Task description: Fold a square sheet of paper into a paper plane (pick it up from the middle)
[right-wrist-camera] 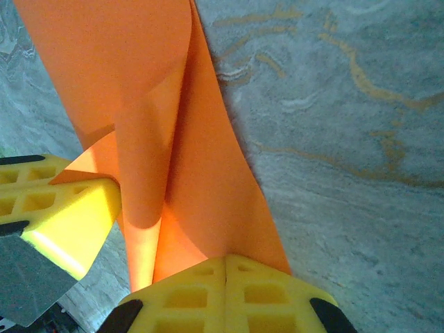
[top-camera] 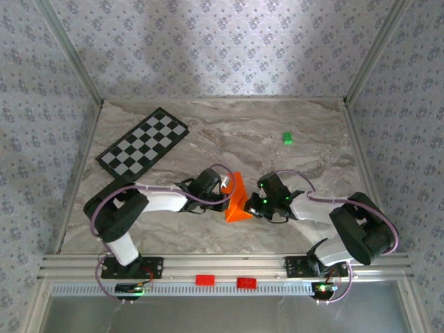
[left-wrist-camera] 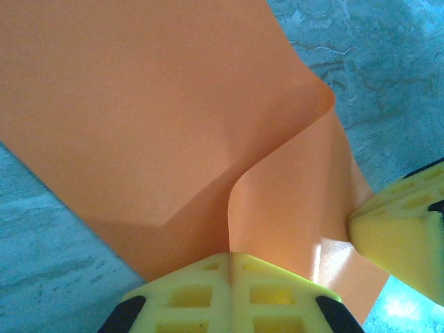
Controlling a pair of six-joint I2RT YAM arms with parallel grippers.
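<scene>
Your left tool (left-wrist-camera: 229, 258) and right tool (right-wrist-camera: 226, 262) are each clamped on the paper (top-camera: 237, 198). It's held between them at the near-middle of the counter (top-camera: 229, 132), doubled over, probably to set a crease. Farther off: green block (top-camera: 286, 139), checkered board (top-camera: 144, 141), well apart.

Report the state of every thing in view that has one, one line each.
square sheet of paper: pinched by both claws, bowed into a loose fold, not flat.
left claw: shut on the paper's edge.
right claw: shut on the paper's edge.
checkered board: lying flat on the table, nothing touching it.
green block: resting on the table, apart from both arms.
</scene>
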